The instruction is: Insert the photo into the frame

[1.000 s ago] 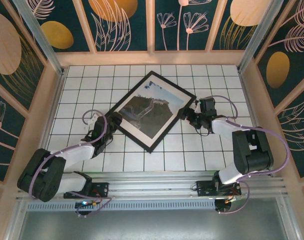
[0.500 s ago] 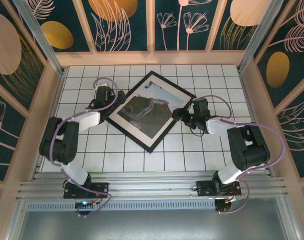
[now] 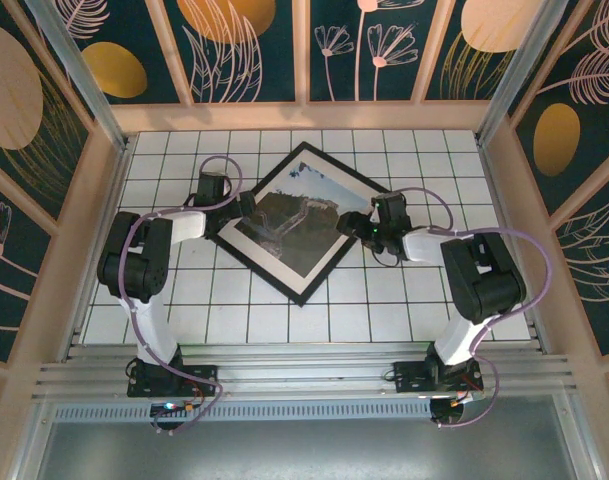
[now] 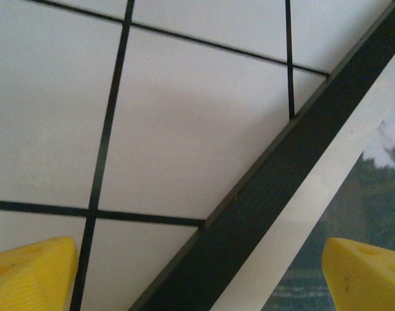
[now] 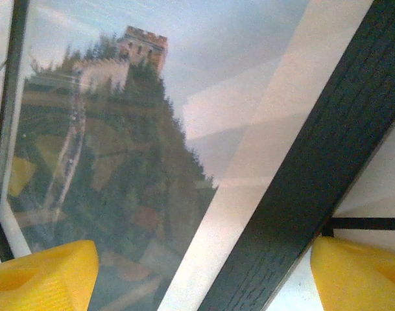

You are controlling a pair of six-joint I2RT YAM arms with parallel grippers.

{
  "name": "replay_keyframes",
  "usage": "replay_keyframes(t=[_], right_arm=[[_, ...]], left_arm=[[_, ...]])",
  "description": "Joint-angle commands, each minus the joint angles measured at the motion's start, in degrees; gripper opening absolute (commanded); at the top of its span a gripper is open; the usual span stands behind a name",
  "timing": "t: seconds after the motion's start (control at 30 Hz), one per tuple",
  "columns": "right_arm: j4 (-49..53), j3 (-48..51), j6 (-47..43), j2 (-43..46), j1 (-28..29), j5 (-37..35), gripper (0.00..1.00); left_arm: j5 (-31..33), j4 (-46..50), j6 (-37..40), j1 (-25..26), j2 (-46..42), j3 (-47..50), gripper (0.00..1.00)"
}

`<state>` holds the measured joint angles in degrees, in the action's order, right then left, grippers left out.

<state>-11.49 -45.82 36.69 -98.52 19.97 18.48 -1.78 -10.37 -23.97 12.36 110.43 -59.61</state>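
From above, light falls bright and even on the white surface [image 3: 384, 310], with only soft, short shadows beside the arms [image 3: 144, 260]. The side posts [image 3: 79, 75] lean outward toward that view's edges. In the right wrist view, glare lays pale bands across the photo [image 5: 119, 168] and hazes its colours, while the frame [image 5: 314, 168] grain stays sharp. The left pincer's [image 4: 197, 275] yellow fingertips [image 4: 28, 272] look soft, and the grid lines [image 4: 106, 110] are slightly blurred.

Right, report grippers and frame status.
Left gripper open, astride left edge of thin black rectangular picture frame. Right gripper open, astride opposite edge. White-bordered landscape photo inside frame. Nothing obstructing.
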Motion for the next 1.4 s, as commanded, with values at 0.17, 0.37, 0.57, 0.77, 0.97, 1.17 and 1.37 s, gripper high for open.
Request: replay_keyframes(t=[0.17,0.37,0.57,0.77,0.97,1.17,1.37], right_arm=[[-2.4,-6.6,-0.3,-6.0,-1.8,0.4,0.85],[-0.9,-11.6,-1.5,-9.0,-4.5,0.6,0.85],[2.3,-17.9,-3.6,-13.5,-6.2,2.1,0.84],[6.2,-24.5,-5.3,-18.1,-6.4,4.5,0.81],[7.5,-21.8,-7.1,-13.0,-9.6,1.5,0.81],[10.6,-15.3,-13.9,0.9,-11.9,-9.7,0.82],[12.6,-9.7,-20.9,14.1,-11.9,-26.0,0.88]], left_arm=[[-11.0,-2.9,-1.8,-0.3,-4.3,9.9,0.83],[-20.5,-7.5,-6.0,1.9,-10.5,17.8,0.76],[-20.9,-8.7,-8.7,8.4,-17.1,24.0,0.76],[-22.5,-11.3,-11.0,9.4,-22.3,29.5,0.77],[-10.4,-5.0,-6.9,9.4,-27.2,27.5,0.83],[6.7,-4.7,-5.2,9.1,-33.5,26.0,0.9],[25.9,-9.3,-2.7,9.1,-39.5,27.6,0.99]])
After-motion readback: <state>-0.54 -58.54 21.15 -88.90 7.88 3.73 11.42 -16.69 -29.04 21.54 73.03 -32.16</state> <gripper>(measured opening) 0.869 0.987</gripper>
